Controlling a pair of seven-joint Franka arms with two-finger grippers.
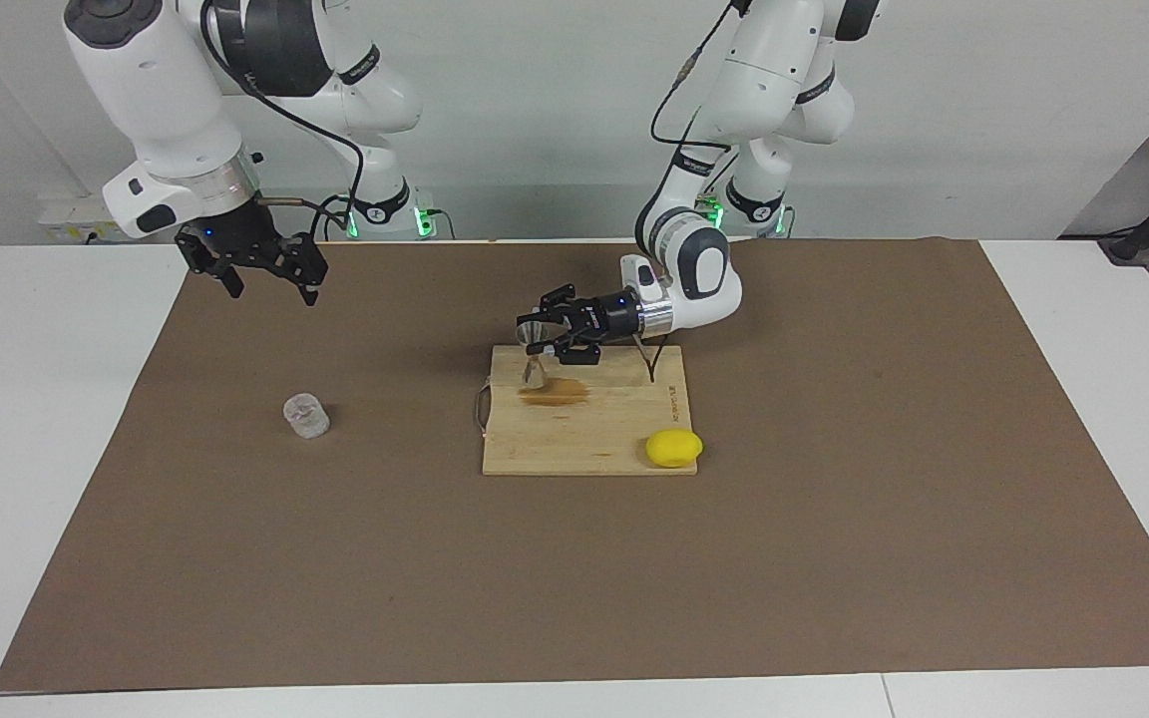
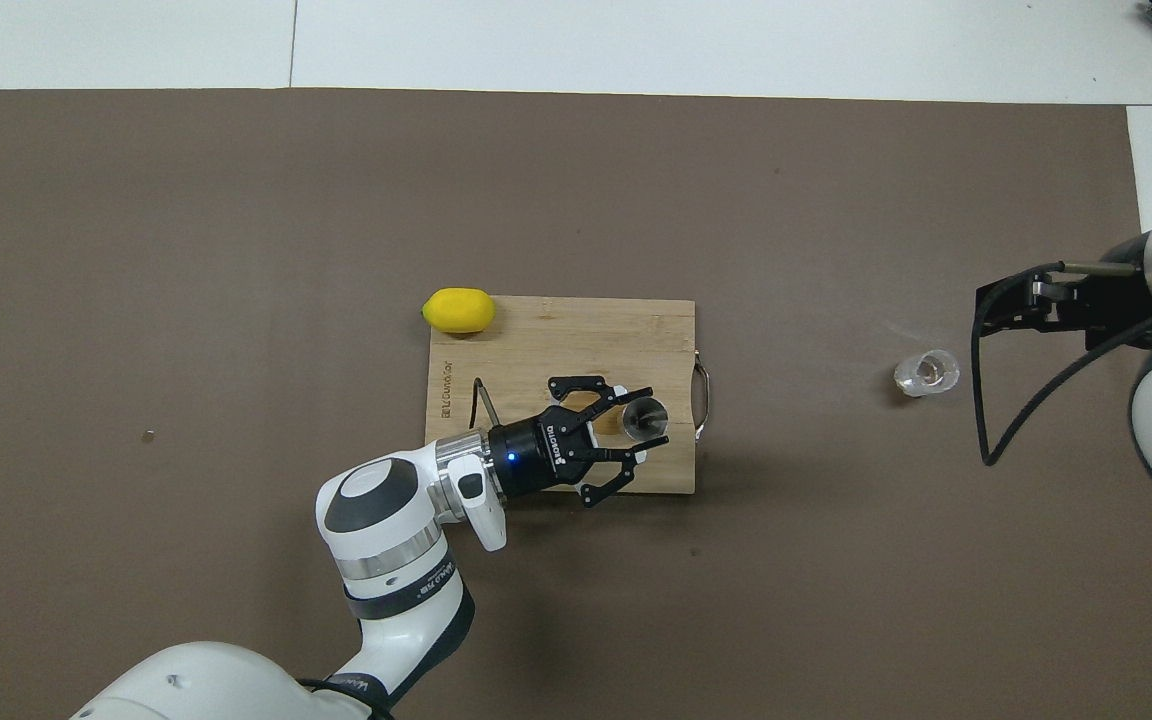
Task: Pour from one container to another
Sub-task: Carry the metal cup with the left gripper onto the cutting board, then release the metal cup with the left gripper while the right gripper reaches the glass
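The metal hourglass jigger [image 1: 535, 349] hangs upright just over the wooden cutting board [image 1: 584, 439], above the board's end nearer the right arm. My left gripper [image 1: 538, 337] is shut on the jigger's waist, reaching level from the left arm's side. From above, the jigger's [image 2: 644, 417] open mouth shows between the left gripper's [image 2: 641, 420] fingers. The clear glass cup [image 1: 306, 416] stands alone on the brown mat toward the right arm's end, also seen as the cup [image 2: 926, 372] from overhead. My right gripper [image 1: 270, 274] waits open, raised over the mat beside the cup.
A yellow lemon [image 1: 674, 448] lies at the board's corner toward the left arm's end, farther from the robots. A brown stain [image 1: 555, 392] marks the board [image 2: 556, 330] under the jigger. A metal handle [image 2: 702, 400] sticks out of the board's end.
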